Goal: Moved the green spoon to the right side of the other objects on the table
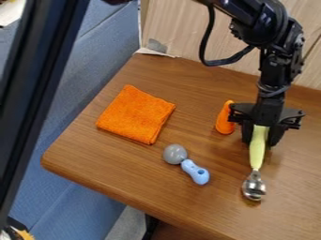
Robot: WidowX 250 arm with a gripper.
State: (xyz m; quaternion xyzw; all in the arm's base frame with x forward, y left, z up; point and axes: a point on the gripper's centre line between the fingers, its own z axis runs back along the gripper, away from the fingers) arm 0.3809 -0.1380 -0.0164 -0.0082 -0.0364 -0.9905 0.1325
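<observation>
The gripper (259, 136) hangs down over the right part of the table, shut on the upper end of the green spoon's handle. The green spoon (257, 152) has a pale green handle and a metal bowl that points toward the table's front edge. Whether its bowl touches the table I cannot tell. Just left of the gripper stands an orange object (224, 118), partly behind the gripper's side. Left of the spoon lies a blue-handled utensil (195, 172) with a round grey head. Farther left is a folded orange cloth (136, 114).
The wooden table (138, 173) has a rounded corner at the left and a front edge running down to the right. A wood-grain panel (182, 33) rises behind it. A dark post (39, 89) crosses the left side, before blue cushioned seating (100, 56).
</observation>
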